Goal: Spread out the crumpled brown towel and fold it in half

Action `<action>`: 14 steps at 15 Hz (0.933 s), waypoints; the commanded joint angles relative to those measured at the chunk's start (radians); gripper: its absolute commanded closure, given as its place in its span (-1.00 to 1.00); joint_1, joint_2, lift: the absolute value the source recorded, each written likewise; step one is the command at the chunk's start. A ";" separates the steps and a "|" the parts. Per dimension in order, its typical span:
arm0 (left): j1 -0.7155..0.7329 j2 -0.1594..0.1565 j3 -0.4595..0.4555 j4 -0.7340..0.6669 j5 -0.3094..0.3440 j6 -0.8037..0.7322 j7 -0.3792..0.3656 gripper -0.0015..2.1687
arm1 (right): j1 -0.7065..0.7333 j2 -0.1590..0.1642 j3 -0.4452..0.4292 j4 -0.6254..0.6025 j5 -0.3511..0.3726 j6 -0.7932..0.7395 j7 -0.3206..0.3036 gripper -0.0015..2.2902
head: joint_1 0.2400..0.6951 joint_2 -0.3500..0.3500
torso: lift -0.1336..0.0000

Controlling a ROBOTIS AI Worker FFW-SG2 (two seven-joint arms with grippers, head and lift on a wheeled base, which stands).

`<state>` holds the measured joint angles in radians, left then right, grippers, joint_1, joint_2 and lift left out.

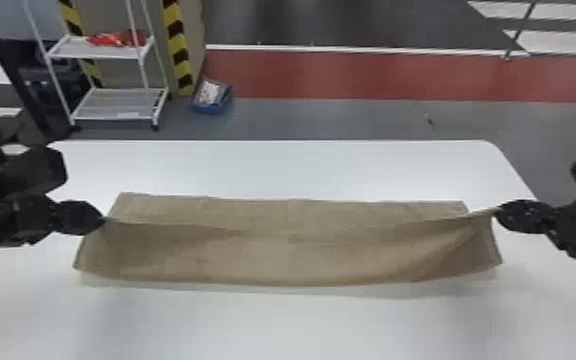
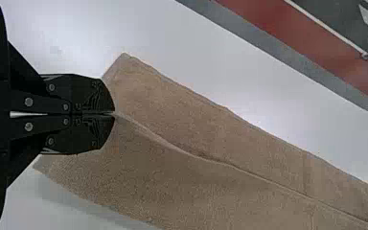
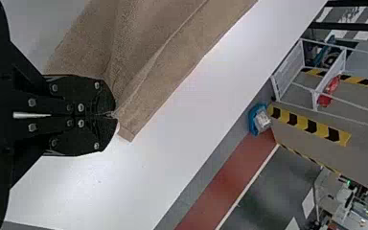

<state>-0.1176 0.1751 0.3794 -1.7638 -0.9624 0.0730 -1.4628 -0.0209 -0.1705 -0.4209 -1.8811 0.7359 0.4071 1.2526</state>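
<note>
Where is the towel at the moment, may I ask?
In the head view, the towel stretches across the middle of the table, between the left gripper and the right gripper.

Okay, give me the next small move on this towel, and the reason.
I'd ease the left gripper and right gripper forward together, toward the towel's far edge. Each is shut on one end of the raised edge, which sags slightly between them and lies short of that far edge, so the fold looks incomplete.

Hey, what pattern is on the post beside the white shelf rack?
Yellow and black diagonal stripes, clearest in the head view.
</note>
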 commanded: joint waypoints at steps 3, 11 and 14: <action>-0.122 0.030 -0.063 0.171 -0.061 0.003 0.022 0.50 | -0.096 -0.014 0.024 0.137 0.046 -0.003 -0.010 0.13 | 1.00 -0.10 | -0.85; -0.234 0.055 -0.117 0.293 -0.087 0.003 0.039 0.50 | -0.203 -0.020 0.037 0.266 0.060 -0.003 -0.035 0.13 | 1.00 -0.13 | -0.85; -0.289 0.055 -0.149 0.392 -0.099 0.000 0.048 0.50 | -0.218 -0.018 0.073 0.307 0.060 -0.003 -0.058 0.13 | 1.00 -0.12 | -0.85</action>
<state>-0.3813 0.2302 0.2409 -1.4138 -1.0572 0.0759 -1.4172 -0.2322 -0.1891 -0.3638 -1.5892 0.7961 0.4044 1.2022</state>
